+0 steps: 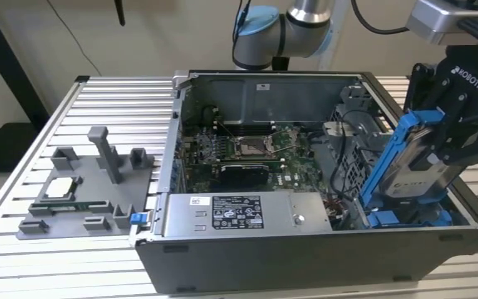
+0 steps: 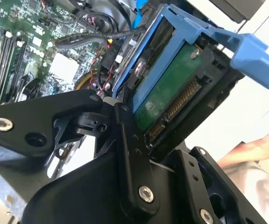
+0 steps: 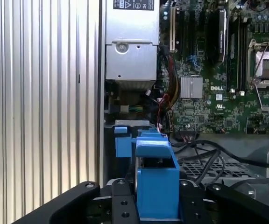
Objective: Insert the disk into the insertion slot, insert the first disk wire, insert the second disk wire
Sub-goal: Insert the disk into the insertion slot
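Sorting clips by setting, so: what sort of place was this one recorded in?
Probably a robotics lab bench for computer assembly: an open desktop computer case sits on a slatted metal table, a grey parts fixture beside it, and the gripper holds the disk over the case.

The arm (image 1: 285, 28) bends over the far side. Its black gripper (image 1: 437, 156) hangs at the exterior view's right, tilted and pointing down, with the fingers (image 2: 130, 154) clamped on the disk (image 1: 413, 177), which stands nearly on edge.
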{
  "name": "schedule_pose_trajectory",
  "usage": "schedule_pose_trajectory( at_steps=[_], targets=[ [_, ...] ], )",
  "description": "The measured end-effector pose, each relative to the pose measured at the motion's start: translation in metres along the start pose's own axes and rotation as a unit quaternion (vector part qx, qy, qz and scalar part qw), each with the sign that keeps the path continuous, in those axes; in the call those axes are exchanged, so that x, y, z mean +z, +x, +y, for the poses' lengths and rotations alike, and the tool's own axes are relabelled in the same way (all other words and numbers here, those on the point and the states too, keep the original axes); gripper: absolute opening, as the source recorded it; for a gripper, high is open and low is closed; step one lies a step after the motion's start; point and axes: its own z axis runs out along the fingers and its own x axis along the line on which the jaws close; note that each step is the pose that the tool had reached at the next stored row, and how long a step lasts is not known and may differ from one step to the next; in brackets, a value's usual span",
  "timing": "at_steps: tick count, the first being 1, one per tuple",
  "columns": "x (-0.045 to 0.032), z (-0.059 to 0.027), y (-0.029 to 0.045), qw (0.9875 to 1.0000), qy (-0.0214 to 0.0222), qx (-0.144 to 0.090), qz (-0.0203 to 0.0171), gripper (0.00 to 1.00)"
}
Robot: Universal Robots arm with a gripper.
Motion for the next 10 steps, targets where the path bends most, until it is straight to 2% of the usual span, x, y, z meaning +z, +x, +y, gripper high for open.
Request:
schedule_pose_trajectory(
  at_steps=[1, 2, 5, 6, 10],
  targets=[
    [-0.0029, -0.0002, 0.0000, 1.0000, -0.0013, 0.000, -0.0001, 0.00],
    [-0.0045, -0.0006, 0.0000, 1.0000, -0.0044, 0.000, 0.0002, 0.00],
    [-0.0050, -0.0047, -0.0001, 0.9996, -0.0289, 0.000, 0.0007, 0.00],
    [-0.0048, -0.0067, 0.0000, 0.9995, -0.0304, 0.000, 0.0002, 0.00],
    [-0.0050, -0.0136, 0.0003, 0.9995, -0.0305, 0.000, -0.0033, 0.00]
  ],
)
